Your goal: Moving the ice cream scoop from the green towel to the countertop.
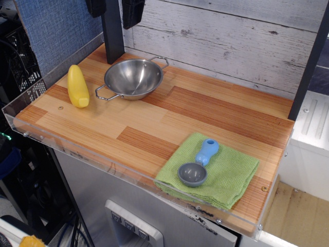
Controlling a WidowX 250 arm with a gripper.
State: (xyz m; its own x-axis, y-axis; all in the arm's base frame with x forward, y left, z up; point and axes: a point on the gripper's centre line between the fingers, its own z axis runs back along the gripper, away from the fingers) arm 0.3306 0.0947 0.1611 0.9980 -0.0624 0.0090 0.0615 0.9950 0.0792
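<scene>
Scoop point(198, 165) lies flat on green towel point(209, 169), untouched. Tool point(114, 9) high over counter's back left, mostly cropped; can't tell open/closed. Approach handle fm above w/o snagging cloth, set down on bare bench point(154, 116).

The counter point(154, 121) fills the middle of the frame. On it, at lower right near the front edge, lies the towel point(226, 175), and the ice cream scoop point(198, 164) rests on the towel's left part, bowl toward the front, handle toward the back. At upper left sits the two-handled bowl point(133, 78), with the toy corn cob point(77, 86) just left of it, apart.
</scene>
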